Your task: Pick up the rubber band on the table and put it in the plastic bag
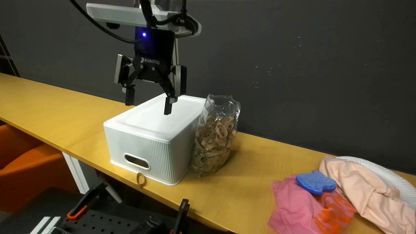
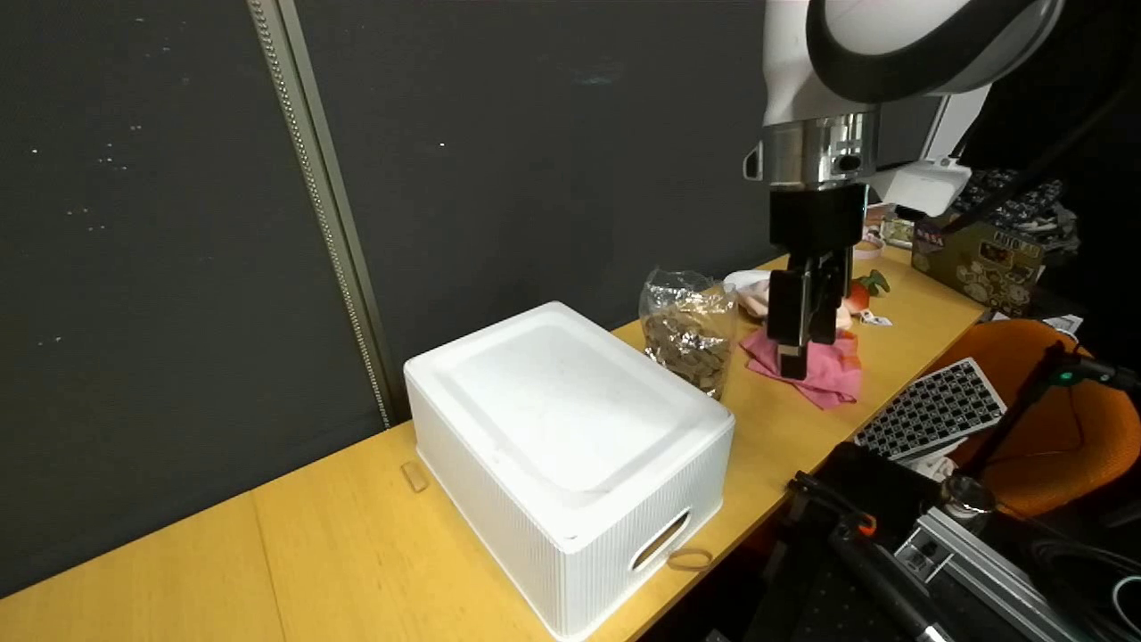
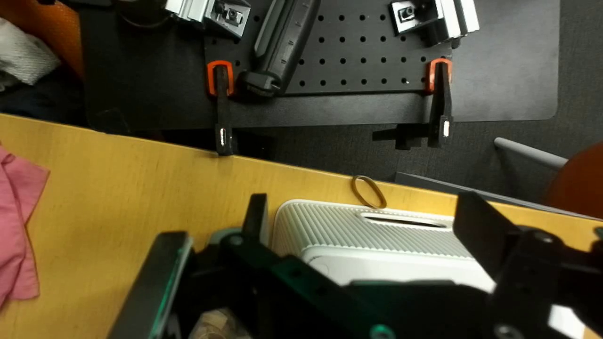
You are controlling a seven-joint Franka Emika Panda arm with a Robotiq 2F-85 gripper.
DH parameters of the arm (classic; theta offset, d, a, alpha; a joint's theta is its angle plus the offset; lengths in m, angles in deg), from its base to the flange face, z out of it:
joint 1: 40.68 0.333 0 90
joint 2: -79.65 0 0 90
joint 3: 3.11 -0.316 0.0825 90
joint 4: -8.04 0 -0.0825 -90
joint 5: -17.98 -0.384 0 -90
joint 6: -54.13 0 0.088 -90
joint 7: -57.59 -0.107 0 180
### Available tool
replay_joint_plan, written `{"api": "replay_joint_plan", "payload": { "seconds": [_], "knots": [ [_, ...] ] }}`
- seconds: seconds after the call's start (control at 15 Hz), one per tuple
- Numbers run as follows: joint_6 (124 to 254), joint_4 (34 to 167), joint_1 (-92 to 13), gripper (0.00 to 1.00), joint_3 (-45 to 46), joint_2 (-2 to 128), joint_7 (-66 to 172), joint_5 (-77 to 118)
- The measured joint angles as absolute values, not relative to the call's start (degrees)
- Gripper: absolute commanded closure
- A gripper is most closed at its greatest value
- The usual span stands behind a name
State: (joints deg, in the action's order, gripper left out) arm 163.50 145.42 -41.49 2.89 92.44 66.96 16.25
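A tan rubber band (image 1: 141,184) lies on the table (image 1: 256,165) at its front edge, against the box's slotted side. It also shows in an exterior view (image 2: 691,568) and the wrist view (image 3: 377,192). A second tan band (image 2: 414,476) lies behind the box. The clear plastic bag (image 1: 214,139) of tan bands stands upright beside the box; it also shows in an exterior view (image 2: 688,339) and partly in the wrist view (image 3: 216,325). My gripper (image 1: 149,105) is open and empty, pointing down above the box. It shows edge-on in an exterior view (image 2: 792,361).
The white box (image 1: 146,146) stands between the bag and the tan band behind it. A pink cloth (image 1: 292,208), a blue sponge (image 1: 315,182), a peach cloth (image 1: 367,185) and a white plate (image 1: 390,175) lie farther along. Black clamps (image 3: 222,117) sit at the table's front edge. A dark wall rises behind.
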Motion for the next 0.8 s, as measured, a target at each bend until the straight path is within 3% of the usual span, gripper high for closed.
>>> {"api": "replay_joint_plan", "payload": {
  "seconds": [0.8],
  "knots": [
    [163.50,145.51,-40.16,0.00,-2.50,95.66,65.89,16.59]
  ]
}}
